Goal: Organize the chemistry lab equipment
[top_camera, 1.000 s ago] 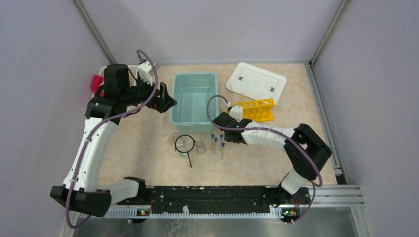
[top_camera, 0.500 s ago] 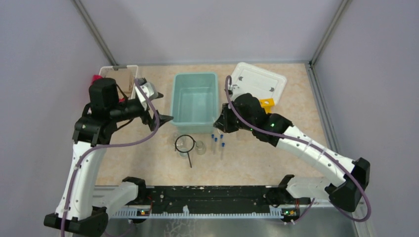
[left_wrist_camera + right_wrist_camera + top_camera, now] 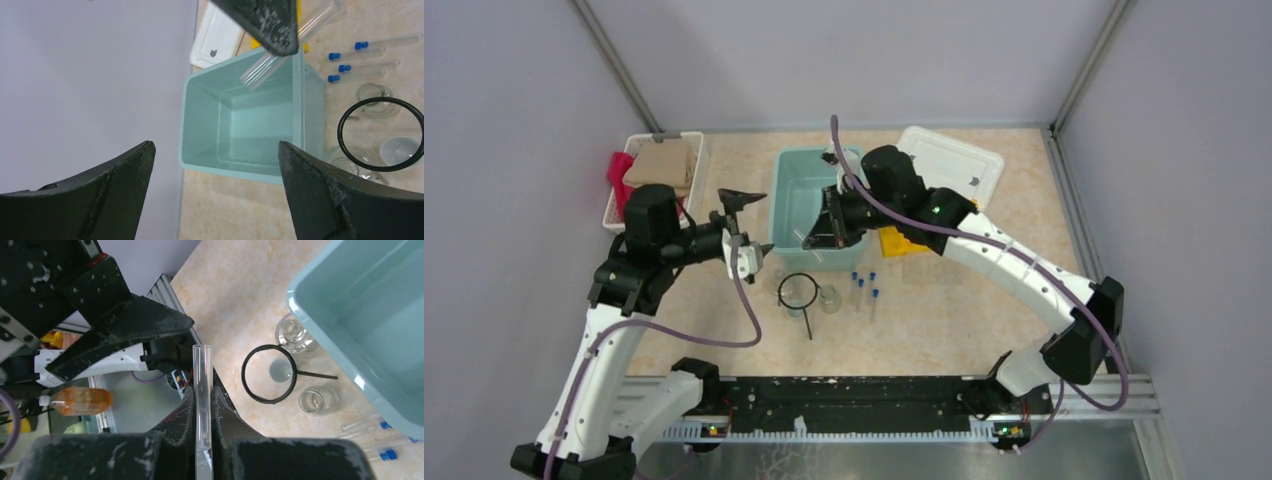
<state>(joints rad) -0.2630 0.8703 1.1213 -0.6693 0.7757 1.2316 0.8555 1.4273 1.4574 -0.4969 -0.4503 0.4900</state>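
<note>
A: About the right claw (image 3: 202, 392) first: shut or open?
B: Shut, pinched on a thin clear tube (image 3: 202, 365). Plain from the right wrist, with glass clamped between both fingers and an open mouth poking out past the tips. From above, hardly more than a pale sliver under the wrist.
A: Held where?
B: Over the near end of the pale green tub (image 3: 776, 205), at a slant rather than upright. Backed up from the left wrist: tube end hanging just above the tub's rim.
A: And the left claw (image 3: 752, 222)?
B: Spread wide, nothing between the fingers. Just left of the tub, aimed across it.
A: Rest of the lab gear?
B: Mostly in front of the tub, flat on the table (image 3: 924, 330). A row of blue-capped tubes (image 3: 864, 288) side by side. Left of those, small beakers (image 3: 829, 298) and a black wire ring (image 3: 797, 290) laid over one beaker, handle pointing away from the tub. Crisp from both wrists, small but plain from above.
A: And the yellow rack (image 3: 902, 243)?
B: Right of the tub, mostly buried under the right arm from above. From the left wrist, only a yellow strip beyond the tub.
A: Anything else?
B: A white lid (image 3: 954, 165) right of the tub's far end. A basket (image 3: 664, 137) of cloths well left of the tub, caught only from above. An orange bottle (image 3: 75, 400) past the table's edge, caught only from the right wrist.
</note>
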